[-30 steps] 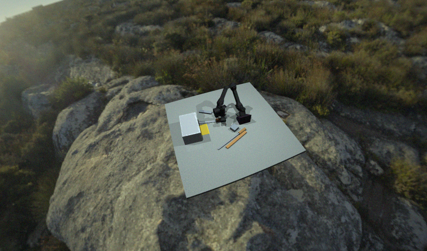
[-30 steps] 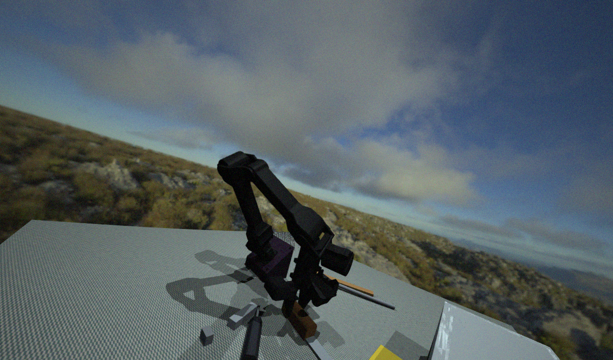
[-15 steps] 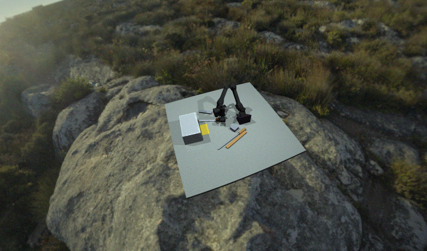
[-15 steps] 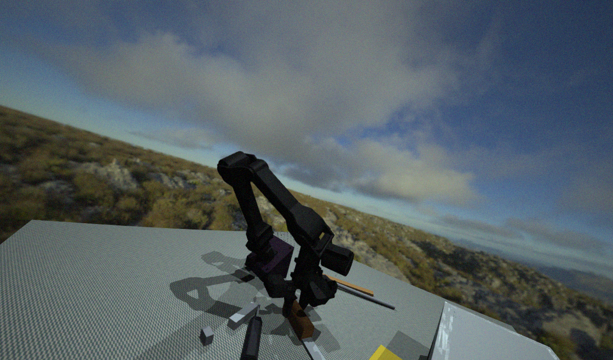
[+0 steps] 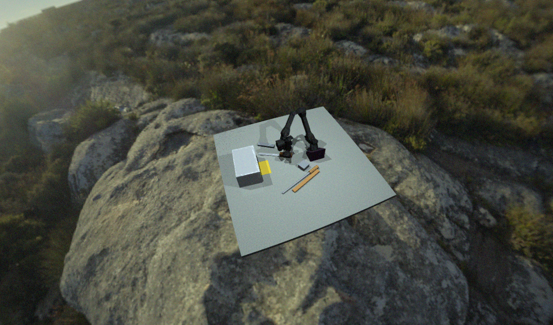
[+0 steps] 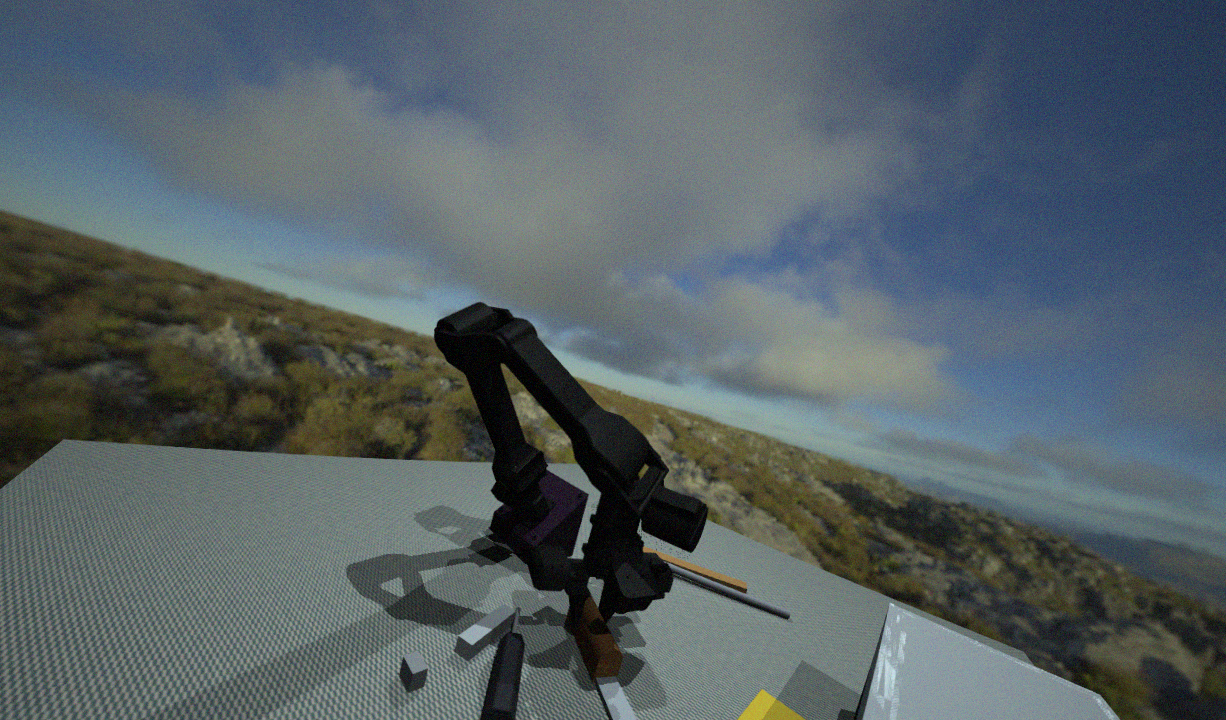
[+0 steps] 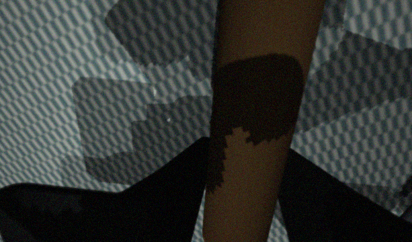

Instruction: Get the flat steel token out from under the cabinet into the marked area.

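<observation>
My gripper (image 5: pixel 285 155) (image 6: pixel 588 610) (image 7: pixel 241 149) is shut on the brown wooden handle (image 6: pixel 601 646) (image 7: pixel 269 30) of a tool with a flat, pale metal blade (image 5: pixel 269 154) (image 6: pixel 614 698). The gripper is low over the table, and the blade points at the cabinet (image 5: pixel 246 160) (image 6: pixel 966 671). In the top view the blade's tip shows close to the cabinet's front; whether it touches I cannot tell. The yellow marked area (image 5: pixel 265 167) (image 6: pixel 766 709) lies in front of the cabinet, beside the blade. The steel token is not visible in any view.
A thin rod with an orange handle (image 5: pixel 314 169) lies beside an orange strip (image 5: pixel 306 181) (image 6: pixel 706 571). A grey block (image 5: pixel 303 165) lies near the purple arm base (image 5: pixel 315 154) (image 6: pixel 559 514). A black-handled tool (image 6: pixel 504 671), a pale bar (image 6: pixel 485 631) and a small cube (image 6: pixel 412 670) also lie there.
</observation>
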Controlling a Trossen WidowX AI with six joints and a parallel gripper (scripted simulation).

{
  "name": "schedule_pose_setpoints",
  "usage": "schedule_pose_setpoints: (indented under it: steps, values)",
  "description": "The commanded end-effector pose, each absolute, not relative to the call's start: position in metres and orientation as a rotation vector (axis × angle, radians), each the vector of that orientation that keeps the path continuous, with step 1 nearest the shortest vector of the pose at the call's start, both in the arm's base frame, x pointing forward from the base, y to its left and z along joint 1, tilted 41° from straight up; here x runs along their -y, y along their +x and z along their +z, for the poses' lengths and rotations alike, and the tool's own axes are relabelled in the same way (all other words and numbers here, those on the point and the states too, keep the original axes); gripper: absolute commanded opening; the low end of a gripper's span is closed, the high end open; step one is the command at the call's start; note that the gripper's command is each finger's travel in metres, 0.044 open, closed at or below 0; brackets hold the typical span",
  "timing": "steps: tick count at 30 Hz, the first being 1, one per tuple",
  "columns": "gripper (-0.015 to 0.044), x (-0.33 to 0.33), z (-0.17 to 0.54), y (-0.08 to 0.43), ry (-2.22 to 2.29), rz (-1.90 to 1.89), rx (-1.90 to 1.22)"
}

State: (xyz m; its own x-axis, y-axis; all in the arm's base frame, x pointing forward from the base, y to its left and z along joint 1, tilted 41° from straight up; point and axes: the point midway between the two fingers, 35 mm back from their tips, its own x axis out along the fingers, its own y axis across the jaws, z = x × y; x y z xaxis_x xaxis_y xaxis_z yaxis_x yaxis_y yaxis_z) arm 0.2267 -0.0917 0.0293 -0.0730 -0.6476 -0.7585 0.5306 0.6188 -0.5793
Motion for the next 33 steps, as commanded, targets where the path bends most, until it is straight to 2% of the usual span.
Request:
schedule_pose_setpoints:
  steps: [1,33]
  values:
    - [0.0,0.092,0.031,0.228,-0.075,-1.003,-1.299]
    - [0.0,0.078,0.018,0.24,-0.012,-1.054,-1.257]
